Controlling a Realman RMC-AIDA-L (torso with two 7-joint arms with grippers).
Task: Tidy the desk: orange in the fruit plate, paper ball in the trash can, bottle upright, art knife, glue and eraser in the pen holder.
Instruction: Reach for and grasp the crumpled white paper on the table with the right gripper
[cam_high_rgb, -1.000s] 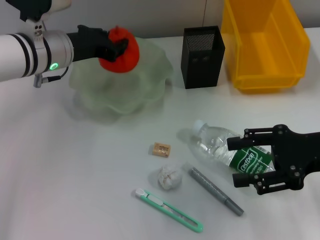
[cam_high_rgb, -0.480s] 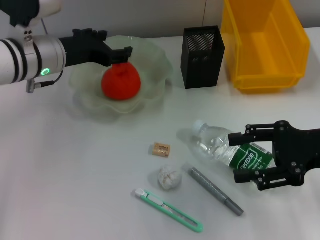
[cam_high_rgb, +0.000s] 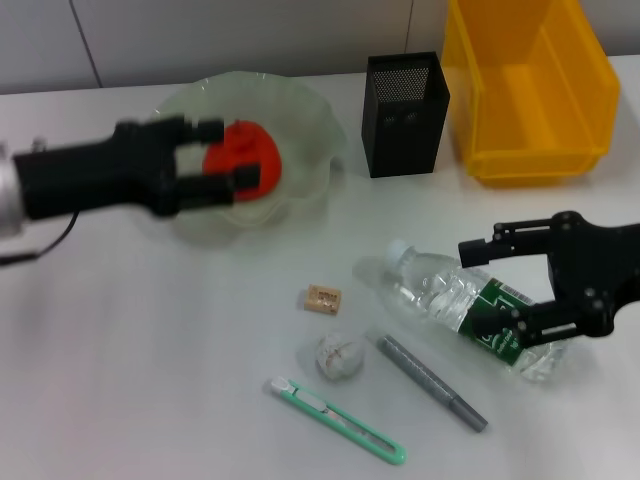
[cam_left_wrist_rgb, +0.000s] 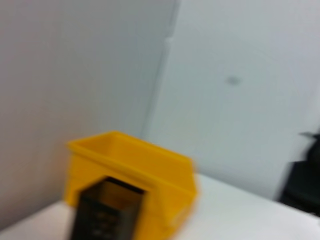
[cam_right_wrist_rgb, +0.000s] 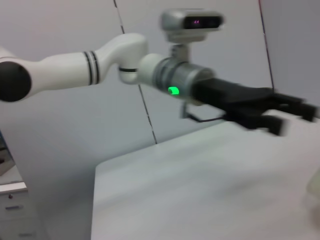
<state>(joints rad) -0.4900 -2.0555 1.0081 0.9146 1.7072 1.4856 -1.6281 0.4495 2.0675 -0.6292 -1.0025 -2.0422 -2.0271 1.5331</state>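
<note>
The orange (cam_high_rgb: 250, 155) lies in the pale green fruit plate (cam_high_rgb: 310, 120). My left gripper (cam_high_rgb: 235, 153) hovers open over the orange's left side, holding nothing. The bottle (cam_high_rgb: 440, 295) lies on its side at the right. My right gripper (cam_high_rgb: 478, 288) is open at it, one finger beyond the bottle and the other over its green label. The eraser (cam_high_rgb: 323, 298), paper ball (cam_high_rgb: 339, 356), grey glue stick (cam_high_rgb: 432, 382) and green art knife (cam_high_rgb: 337, 421) lie on the table. The black mesh pen holder (cam_high_rgb: 405, 115) stands at the back beside the yellow trash can (cam_high_rgb: 530, 95).
The left wrist view shows the yellow trash can (cam_left_wrist_rgb: 135, 167) and the pen holder (cam_left_wrist_rgb: 102, 210) against a grey wall. In the right wrist view the left arm (cam_right_wrist_rgb: 100, 65) reaches across the white table (cam_right_wrist_rgb: 200, 190).
The left gripper let the orange go into the plate and drew back toward the left. The right gripper shifted farther back, its near finger now over the bottle's label.
</note>
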